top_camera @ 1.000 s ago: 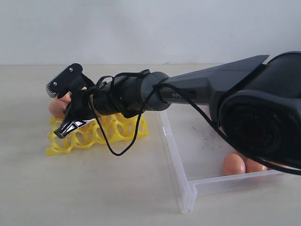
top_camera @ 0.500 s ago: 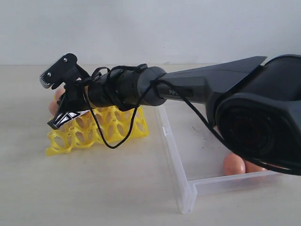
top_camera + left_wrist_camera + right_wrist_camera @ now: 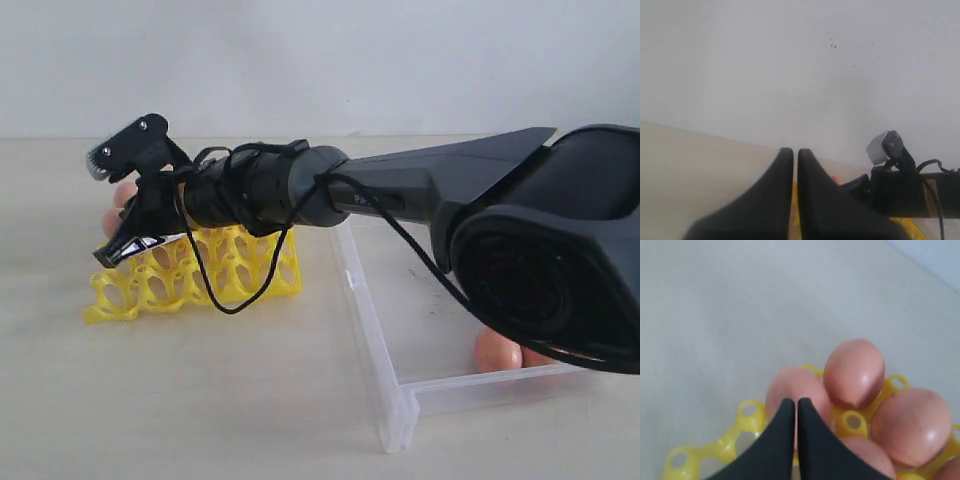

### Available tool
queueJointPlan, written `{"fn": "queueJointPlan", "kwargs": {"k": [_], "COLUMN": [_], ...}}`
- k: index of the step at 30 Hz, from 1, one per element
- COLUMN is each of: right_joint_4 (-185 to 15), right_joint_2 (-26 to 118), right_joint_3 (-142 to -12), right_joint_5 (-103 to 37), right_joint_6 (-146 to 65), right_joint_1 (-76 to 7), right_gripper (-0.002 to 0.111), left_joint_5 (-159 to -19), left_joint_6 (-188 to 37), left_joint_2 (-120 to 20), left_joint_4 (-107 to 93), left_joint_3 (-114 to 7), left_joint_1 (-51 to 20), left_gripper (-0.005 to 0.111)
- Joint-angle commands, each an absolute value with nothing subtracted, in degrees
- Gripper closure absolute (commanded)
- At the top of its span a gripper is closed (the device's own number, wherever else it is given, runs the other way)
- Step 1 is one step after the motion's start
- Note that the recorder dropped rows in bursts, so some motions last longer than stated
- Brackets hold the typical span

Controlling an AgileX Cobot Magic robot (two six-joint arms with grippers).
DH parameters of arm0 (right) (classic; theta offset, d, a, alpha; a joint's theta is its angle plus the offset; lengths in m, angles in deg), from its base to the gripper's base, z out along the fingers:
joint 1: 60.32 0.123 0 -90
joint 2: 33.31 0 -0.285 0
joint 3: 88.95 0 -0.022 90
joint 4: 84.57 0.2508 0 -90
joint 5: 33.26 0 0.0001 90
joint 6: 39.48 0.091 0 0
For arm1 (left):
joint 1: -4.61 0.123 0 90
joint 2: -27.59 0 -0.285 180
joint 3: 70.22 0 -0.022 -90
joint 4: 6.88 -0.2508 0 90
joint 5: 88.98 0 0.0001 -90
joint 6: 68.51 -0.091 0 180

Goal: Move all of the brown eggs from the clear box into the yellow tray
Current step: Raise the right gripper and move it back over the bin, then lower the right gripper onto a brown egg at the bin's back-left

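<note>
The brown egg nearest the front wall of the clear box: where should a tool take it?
Across the brown egg's narrow middle, coming from above: it sits close to the clear box's front wall, leaving the top the open approach.

Dark grey arm point(image 3: 420, 185); looping black cable point(image 3: 240, 290)

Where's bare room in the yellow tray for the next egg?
Near rows of the yellow tray, toward the camera, stand empty. Its far corner is crowded with brown eggs, right gripper shut just over them. Clear box floor is mostly bare.
</note>
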State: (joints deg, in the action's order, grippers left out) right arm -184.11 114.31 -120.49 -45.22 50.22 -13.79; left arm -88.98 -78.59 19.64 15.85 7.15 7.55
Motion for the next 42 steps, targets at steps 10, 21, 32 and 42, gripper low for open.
{"fn": "queueJointPlan", "kwargs": {"k": [10,21,32,42], "right_joint_4": [-184.5,-173.8,-74.0,-68.6], "right_joint_2": [103.5,81.2,83.2,83.9], "right_joint_3": [-117.1,-83.3,-89.3,-89.7], "right_joint_5": [-43.4,7.4,14.7,13.7], "right_joint_6": [50.1,17.9,-57.6,-70.0], "right_joint_1": [-17.4,-22.3,-50.9,-49.2], "right_gripper": [0.109,0.109,0.109,0.071], "left_joint_5": [-89.0,-89.0,-89.0,-89.0], "left_joint_6": [-79.1,-79.1,-79.1,-79.1], "left_joint_2": [19.8,19.8,19.8,19.8], "left_joint_4": [16.0,16.0,16.0,16.0], "left_joint_3": [7.0,7.0,7.0,7.0], "left_joint_1": [7.3,7.3,7.3,7.3], "left_gripper": [0.103,0.103,0.103,0.103]}}
